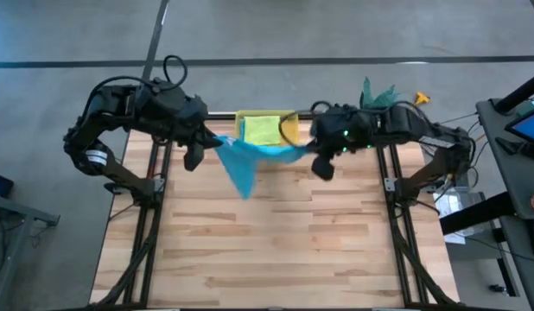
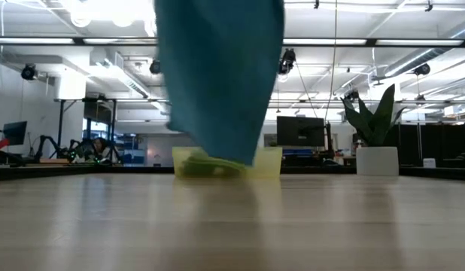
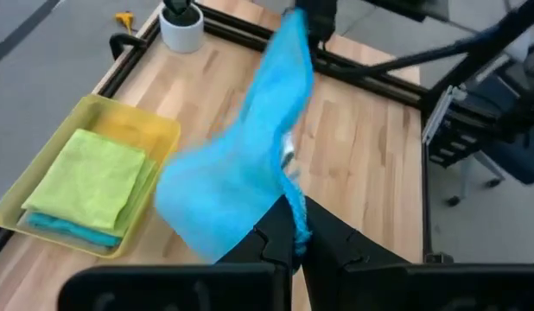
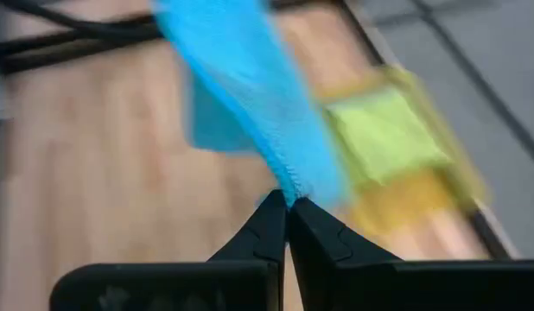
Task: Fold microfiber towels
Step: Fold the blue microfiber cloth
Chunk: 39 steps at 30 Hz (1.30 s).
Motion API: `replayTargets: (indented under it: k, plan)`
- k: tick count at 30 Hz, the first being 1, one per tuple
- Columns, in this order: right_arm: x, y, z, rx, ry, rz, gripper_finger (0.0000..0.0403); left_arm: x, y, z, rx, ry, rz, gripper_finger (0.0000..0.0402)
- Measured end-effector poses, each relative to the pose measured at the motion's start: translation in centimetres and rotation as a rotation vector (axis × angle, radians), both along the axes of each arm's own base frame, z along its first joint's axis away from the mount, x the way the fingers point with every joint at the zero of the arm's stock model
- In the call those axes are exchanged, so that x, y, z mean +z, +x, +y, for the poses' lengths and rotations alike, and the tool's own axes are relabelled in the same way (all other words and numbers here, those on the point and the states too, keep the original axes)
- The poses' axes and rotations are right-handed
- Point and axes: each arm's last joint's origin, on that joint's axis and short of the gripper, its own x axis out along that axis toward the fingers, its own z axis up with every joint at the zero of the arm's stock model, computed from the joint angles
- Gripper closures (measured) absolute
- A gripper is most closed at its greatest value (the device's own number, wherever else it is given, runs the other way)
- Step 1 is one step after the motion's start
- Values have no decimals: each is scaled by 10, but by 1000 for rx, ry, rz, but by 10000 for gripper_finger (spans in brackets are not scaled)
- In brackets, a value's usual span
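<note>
Above a pale wooden tabletop (image 1: 276,250), two dark robot arms stretch a teal microfiber towel (image 1: 250,160) between them. At left, the left claw (image 1: 217,141) is pinched tight on one edge of the cloth; its wrist camera shows the fabric caught between its closed fingers (image 3: 276,238) and running away toward the other arm. The towel hangs in the air over the far part of the tabletop, one loose corner drooping toward the wood, and from table height it falls as a broad teal curtain (image 2: 221,83) in front of the bin. Just behind it, at the far edge, a yellow translucent bin (image 1: 289,130) holds a folded lime green towel (image 1: 262,130) stacked on another teal towel (image 3: 64,229). At right, the right claw (image 1: 312,149) grips the opposite edge, fingers (image 4: 267,229) closed on the cloth. A potted plant (image 2: 375,147) stands just inside the far right corner.
</note>
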Motion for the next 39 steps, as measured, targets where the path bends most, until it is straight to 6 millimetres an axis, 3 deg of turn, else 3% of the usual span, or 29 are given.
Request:
replayTargets:
  k: [3,9,13,18,21,26,33,39]
  plan:
    - [-1,-6,2,29,41,32,394,-2,5,0,22,-16,-4,402]
    - [-20,0,24,130,131,115,394,-9,17,-1,-15,-54,38,402]
    - [-21,-4,43,184,199,129,394,-12,25,-12,-82,-166,58,402]
    - [-5,-17,69,267,320,82,394,-11,33,-34,-202,-316,47,402]
    - [9,-30,73,214,305,19,394,-9,33,-43,-230,-325,32,402]
    - [11,-40,69,133,201,3,394,-14,31,-42,-183,-227,70,402]
    - [-19,-29,45,-50,-103,137,394,-53,51,-29,-111,88,257,402]
    - [-65,-8,30,-121,-128,230,394,-118,72,-21,-181,167,472,402]
